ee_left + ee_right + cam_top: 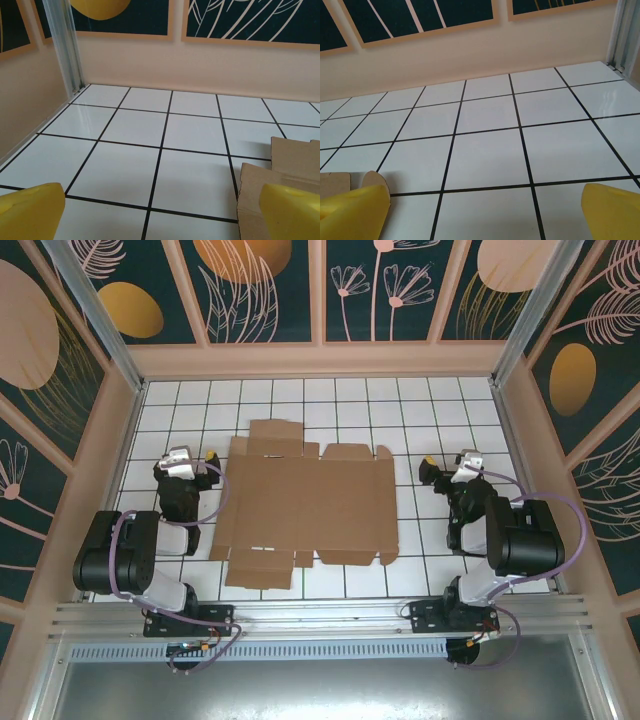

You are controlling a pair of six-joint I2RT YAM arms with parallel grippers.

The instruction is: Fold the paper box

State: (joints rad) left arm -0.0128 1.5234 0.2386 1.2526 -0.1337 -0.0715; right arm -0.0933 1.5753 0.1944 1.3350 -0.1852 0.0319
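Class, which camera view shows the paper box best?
Top external: the whole box is visible, flat and unfolded. The left wrist view catches one corner of it; the right wrist view, a small edge piece at lower left.

Matt brown corrugated cardboard forms the paper box [292,156] beside smooth yellow plastic fingers [30,210]; ahead of them a glossy white table [190,131] catches the light, edged by a brushed metal post [65,47].
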